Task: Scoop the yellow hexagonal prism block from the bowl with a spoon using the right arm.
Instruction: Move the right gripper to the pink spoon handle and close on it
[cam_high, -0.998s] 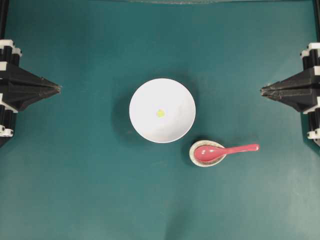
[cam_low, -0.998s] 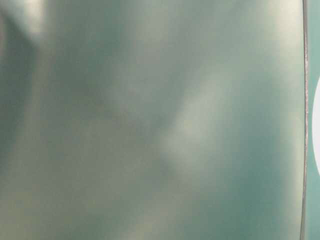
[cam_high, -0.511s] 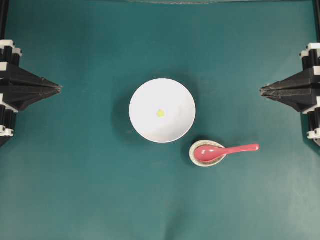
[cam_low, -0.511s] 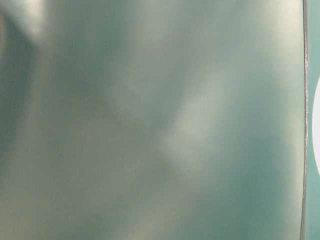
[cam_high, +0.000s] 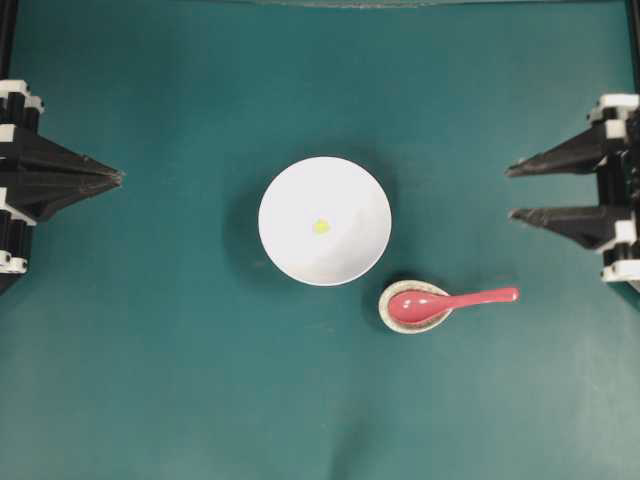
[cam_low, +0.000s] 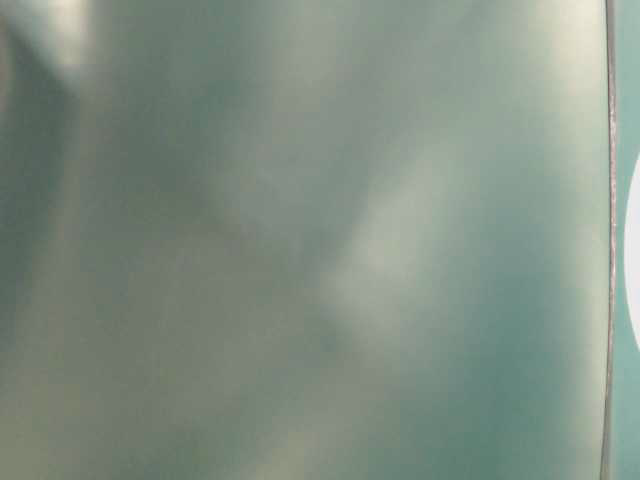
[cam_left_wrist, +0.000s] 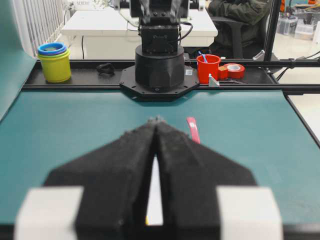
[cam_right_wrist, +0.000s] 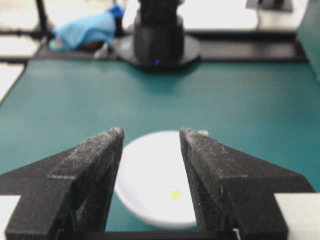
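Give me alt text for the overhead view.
A white bowl holding a tiny yellow block sits mid-table; a pink spoon rests in a small dish beside it. Left gripper shut, right gripper open, both far off.

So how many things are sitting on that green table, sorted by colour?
White: 1, the bowl
Yellow: 1, the tiny block inside it
Pink-red: 1, the spoon
Speckled: 1, the small dish under the spoon's scoop
Total: 4

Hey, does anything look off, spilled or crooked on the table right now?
Nothing spilled or damaged. The yellow block sits inside the white bowl, and the spoon rests with its scoop in the small speckled dish. Only oddity: the table-level view is a blurred teal haze.
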